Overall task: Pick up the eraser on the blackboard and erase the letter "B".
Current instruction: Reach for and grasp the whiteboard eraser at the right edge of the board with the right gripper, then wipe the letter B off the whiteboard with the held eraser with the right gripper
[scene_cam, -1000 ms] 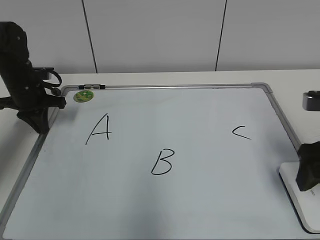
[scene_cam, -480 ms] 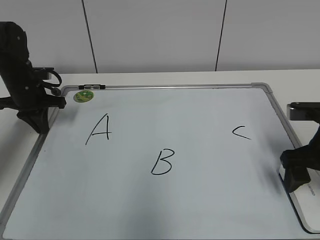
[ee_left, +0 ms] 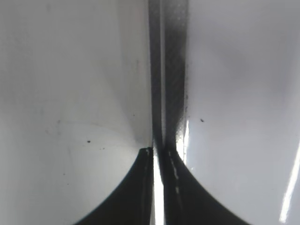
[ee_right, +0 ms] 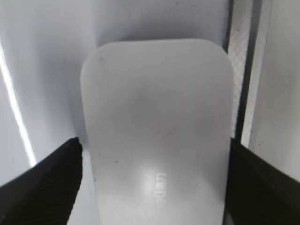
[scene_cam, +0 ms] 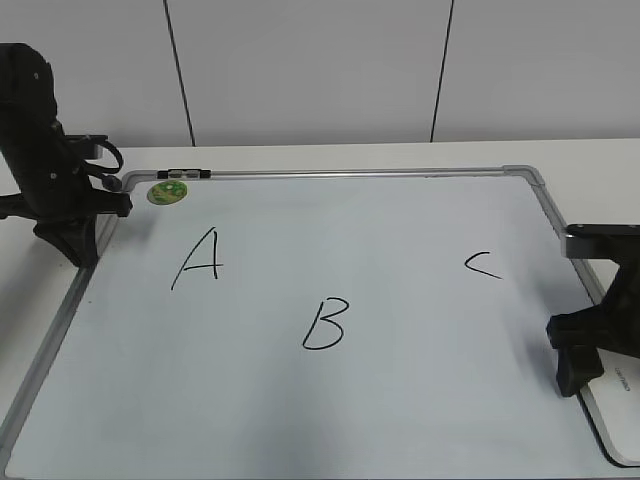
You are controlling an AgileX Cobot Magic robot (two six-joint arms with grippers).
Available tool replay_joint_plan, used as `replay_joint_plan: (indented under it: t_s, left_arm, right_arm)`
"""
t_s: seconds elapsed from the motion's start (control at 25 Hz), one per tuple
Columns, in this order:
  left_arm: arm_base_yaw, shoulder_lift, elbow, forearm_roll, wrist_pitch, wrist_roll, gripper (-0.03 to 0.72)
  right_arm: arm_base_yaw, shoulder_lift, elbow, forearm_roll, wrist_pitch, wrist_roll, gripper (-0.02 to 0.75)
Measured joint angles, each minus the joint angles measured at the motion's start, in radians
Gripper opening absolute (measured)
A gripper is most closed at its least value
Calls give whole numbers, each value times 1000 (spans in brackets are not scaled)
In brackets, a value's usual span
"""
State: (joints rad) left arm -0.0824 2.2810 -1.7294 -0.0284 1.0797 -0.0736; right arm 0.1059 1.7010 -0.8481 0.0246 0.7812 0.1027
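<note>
**Right arm at the eraser, grasp being set**

The worktop (scene_cam: 600,160) is white and carries the blackboard (scene_cam: 400,220), a pale glossy panel in a thin grey frame that fills most of the exterior view. Three black marker letters sit on it: the "A" (scene_cam: 198,258) towards the left, the letter "B" (scene_cam: 325,324) near the middle, intact with no stroke wiped, and the "C" (scene_cam: 481,265) towards the right. A small round green magnet (scene_cam: 167,191) sticks near the top left corner.

The left gripper (scene_cam: 75,240) hangs at the board's left edge, well apart from the letters; the left wrist view shows its jaws closed together over the frame rail with nothing between them.

The eraser (ee_right: 157,131) lies flat at the board's lower right edge, just beside the frame. The right gripper (ee_right: 154,173) straddles it: the right wrist view shows the jaws spread to the eraser's width, one at each long side. Whether they press on it yet I cannot tell.

The step in hand appears to be the pick-up. Next the jaws need a firm squeeze on the long sides, then a lift and a carry left to the "B", keeping clear of the "C".
</note>
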Motion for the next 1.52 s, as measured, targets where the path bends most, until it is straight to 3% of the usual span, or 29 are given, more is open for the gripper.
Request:
replay_joint_plan:
  t_s: [0.12,0.32,0.76,0.96,1.52]
  left_arm:
    - [0,0,0,0,0,0,20]
    - [0,0,0,-1,0,0,20]
    - [0,0,0,-4,0,0,20]
    - [0,0,0,-6,0,0,20]
    - [2,0,0,-15,0,0,20]
  right_arm:
    - [0,17,-2,-2,-4,0,642]
    - [0,19,-2,-16,-4,2,536]
    - [0,19,-5,-25,-2,2,521]
    - [0,29,-56,-2,82,2,521]
    - [232,160,-469,10,320,2,521]
